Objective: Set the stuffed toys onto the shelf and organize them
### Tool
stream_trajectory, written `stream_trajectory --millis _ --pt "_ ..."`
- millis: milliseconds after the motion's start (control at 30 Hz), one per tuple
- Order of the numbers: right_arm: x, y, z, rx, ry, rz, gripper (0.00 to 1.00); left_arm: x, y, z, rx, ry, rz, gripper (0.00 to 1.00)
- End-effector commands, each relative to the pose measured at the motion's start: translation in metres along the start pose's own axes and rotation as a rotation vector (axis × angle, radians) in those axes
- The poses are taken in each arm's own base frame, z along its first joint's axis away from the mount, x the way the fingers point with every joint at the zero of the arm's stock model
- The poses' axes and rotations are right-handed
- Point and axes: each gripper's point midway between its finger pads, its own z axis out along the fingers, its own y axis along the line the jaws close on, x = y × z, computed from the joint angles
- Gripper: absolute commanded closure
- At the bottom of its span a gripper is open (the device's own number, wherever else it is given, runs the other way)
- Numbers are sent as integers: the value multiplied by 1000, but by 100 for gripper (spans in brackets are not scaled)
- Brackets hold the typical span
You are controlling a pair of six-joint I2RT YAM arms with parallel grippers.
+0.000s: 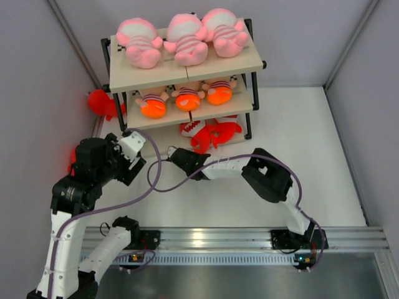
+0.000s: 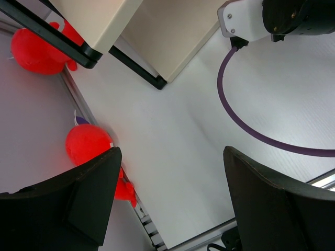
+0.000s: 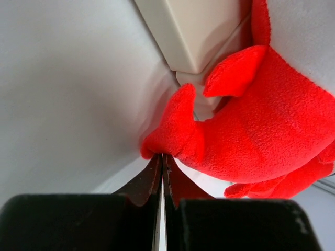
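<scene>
The shelf [image 1: 187, 73] stands at the back. Three pink striped dolls [image 1: 187, 37] lie on its top board and three orange ones on the middle board. Red sharks [image 1: 212, 134] lie at the bottom tier. My right gripper [image 1: 171, 152] is shut; in the right wrist view [image 3: 162, 155] its tips touch the tail fin of a red shark [image 3: 261, 130] by the shelf's lower board [image 3: 193, 31]. My left gripper [image 1: 134, 159] is open and empty [image 2: 171, 151]. A red shark [image 2: 86, 144] lies beside its left finger, and another red shark [image 2: 36, 49] lies left of the shelf.
Grey walls close in on the left, back and right. The red shark [image 1: 100, 103] left of the shelf lies against the left wall. A purple cable [image 1: 153, 177] loops between the arms. A metal rail [image 1: 237, 237] runs along the near edge.
</scene>
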Motion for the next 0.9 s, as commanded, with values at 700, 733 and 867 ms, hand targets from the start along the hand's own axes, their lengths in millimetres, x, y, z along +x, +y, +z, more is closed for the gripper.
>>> stream_trajectory --millis 700,733,867 --pt "-43 -85 -6 53 -206 309 100 -1 -2 -3 9 -12 21 16" --pt "-40 -83 -1 51 -192 304 100 -1 -2 -3 8 -11 21 16" --pt "-37 -86 7 53 -174 318 100 2 -3 -2 10 -5 26 16"
